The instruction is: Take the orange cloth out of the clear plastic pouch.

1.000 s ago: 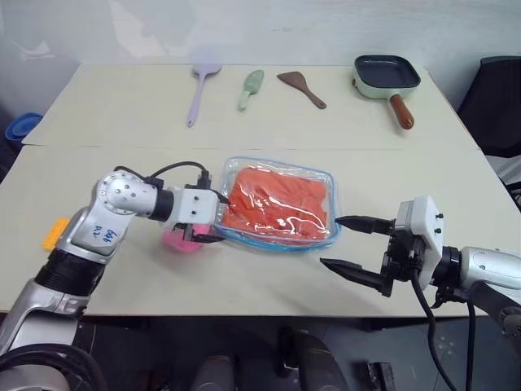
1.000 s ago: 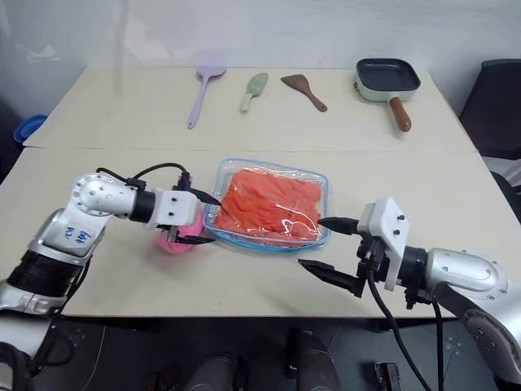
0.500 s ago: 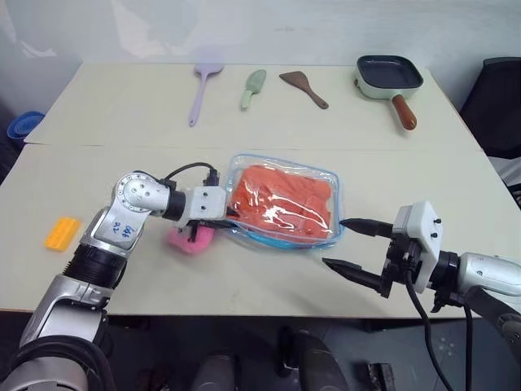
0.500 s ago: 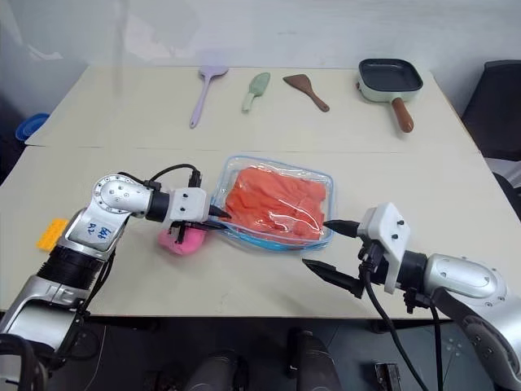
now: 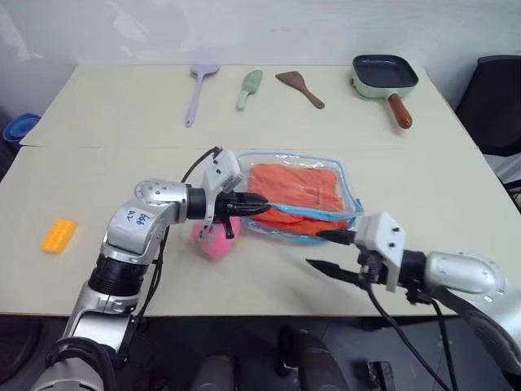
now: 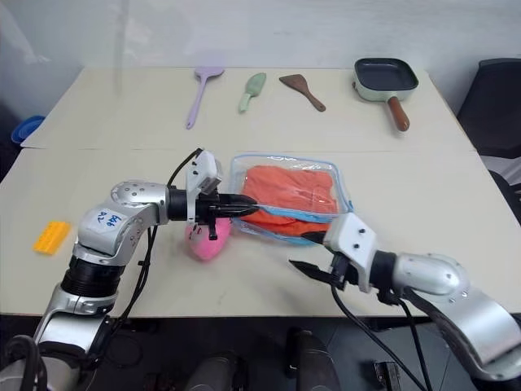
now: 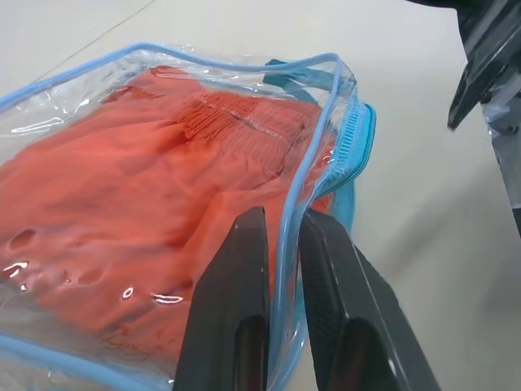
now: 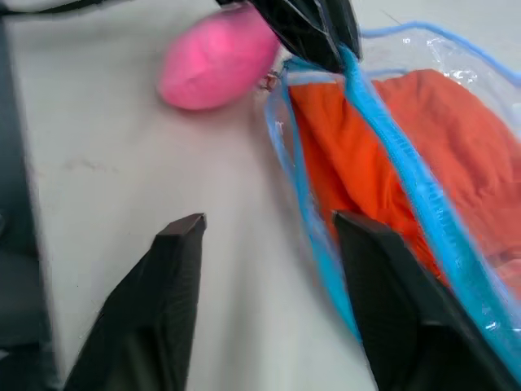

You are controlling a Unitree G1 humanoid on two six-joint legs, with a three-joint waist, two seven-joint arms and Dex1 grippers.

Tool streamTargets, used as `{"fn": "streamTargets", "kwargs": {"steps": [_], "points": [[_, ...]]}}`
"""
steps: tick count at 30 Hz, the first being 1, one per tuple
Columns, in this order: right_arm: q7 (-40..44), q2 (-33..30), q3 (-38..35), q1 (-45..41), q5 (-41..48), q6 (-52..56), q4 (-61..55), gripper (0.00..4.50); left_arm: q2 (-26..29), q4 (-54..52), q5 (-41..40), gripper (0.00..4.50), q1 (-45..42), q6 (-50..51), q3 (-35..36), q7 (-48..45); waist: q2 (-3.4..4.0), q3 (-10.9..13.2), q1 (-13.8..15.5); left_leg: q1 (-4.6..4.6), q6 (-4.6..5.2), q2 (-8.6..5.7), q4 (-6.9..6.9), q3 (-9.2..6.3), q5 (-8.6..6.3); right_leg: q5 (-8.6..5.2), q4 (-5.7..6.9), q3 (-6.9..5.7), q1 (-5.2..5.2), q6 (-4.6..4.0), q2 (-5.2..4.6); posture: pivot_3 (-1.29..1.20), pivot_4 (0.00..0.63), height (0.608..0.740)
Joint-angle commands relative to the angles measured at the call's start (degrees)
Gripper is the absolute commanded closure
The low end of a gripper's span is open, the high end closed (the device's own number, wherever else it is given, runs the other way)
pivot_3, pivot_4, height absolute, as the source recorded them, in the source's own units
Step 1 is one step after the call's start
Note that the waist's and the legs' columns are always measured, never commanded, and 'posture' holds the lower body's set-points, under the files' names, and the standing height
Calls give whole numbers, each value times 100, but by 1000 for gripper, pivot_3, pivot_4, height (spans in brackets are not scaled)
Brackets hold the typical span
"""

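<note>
The clear plastic pouch (image 5: 352, 194) with light blue trim lies mid-table, and the orange cloth (image 5: 297, 187) is inside it. My left gripper (image 5: 259, 200) is shut on the pouch's blue-trimmed rim (image 7: 286, 232) at its left end; the wrist view shows the trim pinched between both fingers (image 7: 244, 244). The zip edge gapes beside them. My right gripper (image 5: 324, 251) is open just in front of the pouch's near edge, with nothing between its fingers (image 8: 183, 244). A pink plush charm (image 5: 213, 240) lies under the left gripper.
A small yellow-orange brick (image 5: 59, 235) lies at the near left. Along the far edge are a lilac spatula (image 5: 198, 90), a green spatula (image 5: 248, 87), a brown spatula (image 5: 299, 87) and a square pan (image 5: 385, 73). A black chair stands at the right.
My left gripper has shut on the pouch's rim, rolled, and dragged the pouch rightwards with the plush charm. My right gripper's fingers have narrowed and it has moved in towards the pouch.
</note>
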Motion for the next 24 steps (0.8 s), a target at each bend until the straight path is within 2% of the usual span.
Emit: {"fn": "streamTargets", "kwargs": {"steps": [1,5,6,8,12,17,24], "points": [[-182,222,561,-503,-1017,-539,615,2106,72,-288,-4,3860,81,-143,-51,34,0,0,8,0,-1,-1,0,0,1,0,-1,0,-1,0,0,0,150,740],[7,388,1077,-968,-1777,-1089,1362,2106,70,-334,-13,3860,122,-168,-107,74,0,0,38,-8,-5,0,2,-2,3,0,5,-5,-6,-1,-1,0,150,740],[81,417,1219,-1071,-1959,-1252,1541,1943,60,-350,-17,3860,124,-173,-122,92,0,0,37,-10,-5,0,3,-3,3,0,5,-7,-6,-1,-1,0,150,740],[90,483,1456,-1240,-2388,-1611,1888,1491,41,-378,-18,3860,128,-191,-151,120,0,0,34,-17,-5,0,12,-5,2,0,2,-11,-6,-1,-1,0,150,740],[110,673,1537,-1381,-2747,-1960,2262,222,4,-417,-43,3860,110,-186,-179,164,0,0,29,-22,-5,1,21,-10,2,0,4,-14,-6,-1,-2,0,150,740],[110,1002,1531,-1514,-3024,-2104,2587,222,-6,-476,-56,3860,119,-192,-205,193,0,0,20,-24,-5,2,26,-12,2,0,8,-15,-6,-1,-3,0,150,740],[316,1274,1353,-1556,-2910,-1929,2590,222,30,-547,-37,3860,181,-218,-238,195,1,0,18,-24,-5,3,26,-14,2,0,10,-16,-7,-1,-3,0,150,740]]}}
